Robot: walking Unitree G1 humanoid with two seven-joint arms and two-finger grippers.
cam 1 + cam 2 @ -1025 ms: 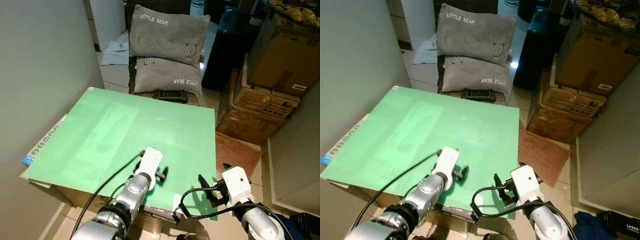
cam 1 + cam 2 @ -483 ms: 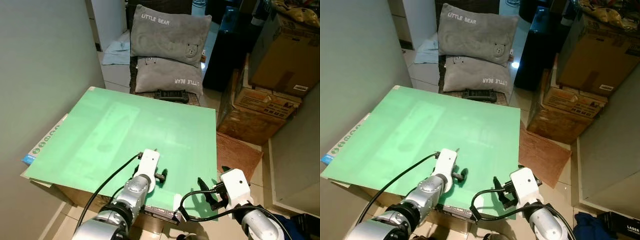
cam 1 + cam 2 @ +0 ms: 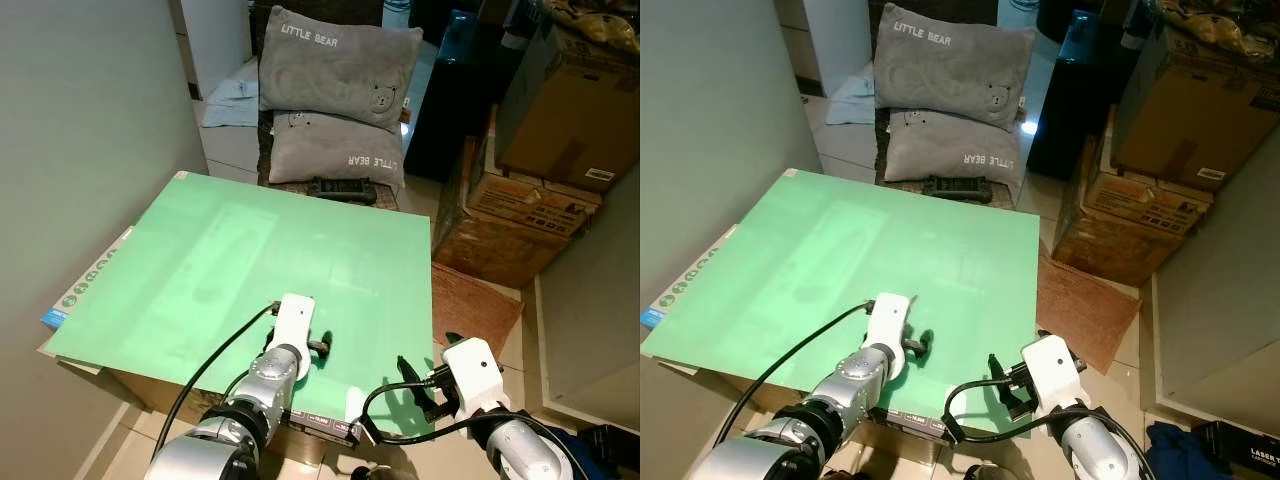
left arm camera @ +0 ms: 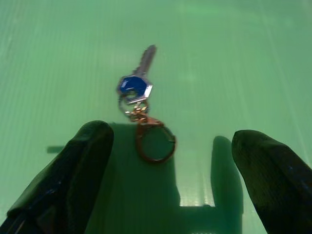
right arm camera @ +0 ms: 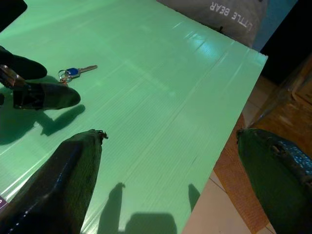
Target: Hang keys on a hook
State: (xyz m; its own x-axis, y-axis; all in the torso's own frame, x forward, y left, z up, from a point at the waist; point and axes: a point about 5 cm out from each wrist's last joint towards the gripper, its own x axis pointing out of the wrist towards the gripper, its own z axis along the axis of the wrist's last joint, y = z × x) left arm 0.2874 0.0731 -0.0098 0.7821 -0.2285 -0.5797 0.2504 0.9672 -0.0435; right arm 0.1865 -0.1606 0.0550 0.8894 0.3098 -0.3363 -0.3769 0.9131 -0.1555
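Note:
A silver key with a blue head (image 4: 135, 87) lies flat on the green board (image 3: 250, 250), joined to a copper ring (image 4: 155, 142). My left gripper (image 4: 170, 163) hovers low over the board's near edge, open, with the ring just ahead between its two black fingers (image 4: 73, 175). In the head view that gripper (image 3: 318, 347) is at the board's front middle. My right gripper (image 3: 415, 385) is open at the front right corner of the board with nothing in it. From the right wrist view the key (image 5: 78, 71) lies just beyond the left fingers (image 5: 46, 95).
Two grey pillows (image 3: 335, 65) are stacked behind the board, with a black device (image 3: 342, 189) at its far edge. Cardboard boxes (image 3: 560, 110) stand to the right and a brown mat (image 3: 470, 300) lies on the floor. A wall (image 3: 80, 120) runs along the left.
My left wrist has shifted slightly to the left over the board's front edge. The right arm has stayed put.

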